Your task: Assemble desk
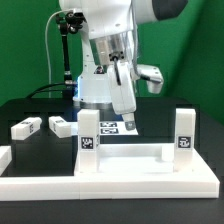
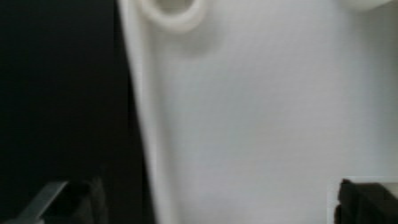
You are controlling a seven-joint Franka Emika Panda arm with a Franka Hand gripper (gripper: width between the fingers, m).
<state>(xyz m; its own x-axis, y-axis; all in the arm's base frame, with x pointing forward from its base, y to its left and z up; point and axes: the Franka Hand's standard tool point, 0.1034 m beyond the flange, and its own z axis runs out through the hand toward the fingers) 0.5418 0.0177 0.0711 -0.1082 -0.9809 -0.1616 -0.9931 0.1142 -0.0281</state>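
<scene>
The desk top [image 1: 125,155] lies flat and white near the table's front. Two square legs stand upright on it, one on the exterior view's left [image 1: 88,133] and one on its right [image 1: 183,133], each with a black-and-white tag. Two more legs [image 1: 25,128] [image 1: 60,126] lie loose on the black table at the exterior view's left. My gripper [image 1: 128,120] hangs just behind the top's rear edge, pointing down and open. In the wrist view the gripper [image 2: 214,205] has nothing between its dark fingertips [image 2: 54,205], and a white surface [image 2: 267,110] with a round hole [image 2: 173,10] fills the space below.
Long white border bars [image 1: 100,185] run along the front and the exterior view's left of the table. The marker board [image 1: 108,127] lies behind the desk top, under the arm. The robot's base [image 1: 95,90] and cables stand at the back.
</scene>
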